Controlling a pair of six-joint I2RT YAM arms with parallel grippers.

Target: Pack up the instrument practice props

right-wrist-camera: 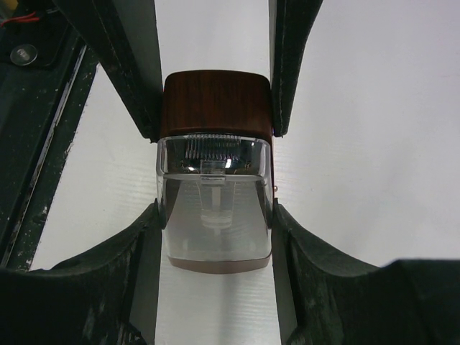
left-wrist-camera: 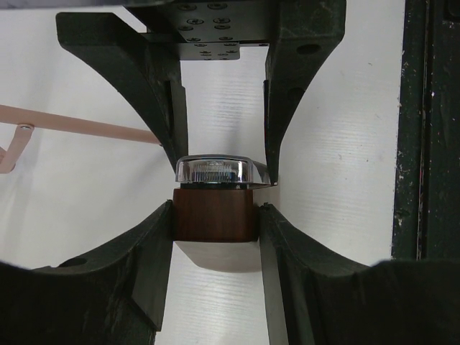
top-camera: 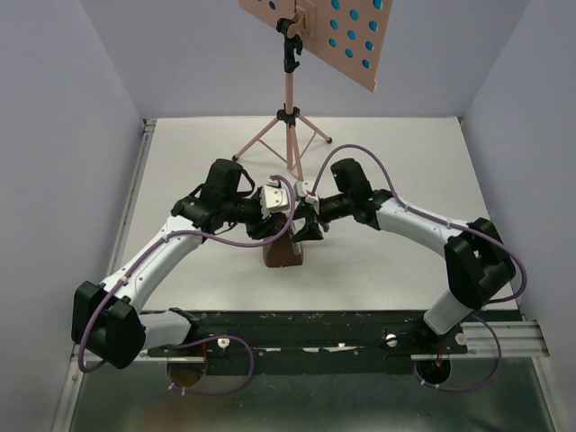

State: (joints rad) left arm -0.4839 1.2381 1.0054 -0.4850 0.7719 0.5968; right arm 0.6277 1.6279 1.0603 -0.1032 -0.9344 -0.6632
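left gripper point(left-wrist-camera: 215, 219) is clamped at a middling width on the brown wooden body of the metronome point(top-camera: 283, 256). one dark finger presses each side of the wood in the lower half of the left wrist frame. right gripper point(right-wrist-camera: 215, 223) meets it from the opposite side and is closed on the clear cover point(right-wrist-camera: 214, 201). its fingers lie flat against the cover's two side walls in the lower half of the right wrist frame. through the plastic i can see a toothed scale and a pale upright rod. each wrist view also shows the other gripper's fingers coming down from the top edge, so the two pairs sit just beside one another on the same small object.

from the overhead camera the metronome is just below centre frame, under the two wrists, which are close together above it. i cannot tell whether it rests on the white table point(top-camera: 405, 189) or is held just off it.

farther back, above centre, the salmon-pink music stand point(top-camera: 289, 108) stands upright on its tripod legs point(top-camera: 256, 142). it is near the table's far edge, close behind the grippers but apart from them. one pink leg also crosses the upper left of the left wrist frame. at the top edge of the overhead frame the stand's desk point(top-camera: 346, 54) is tilted and partly cut off, with bright blue showing in its round holes.
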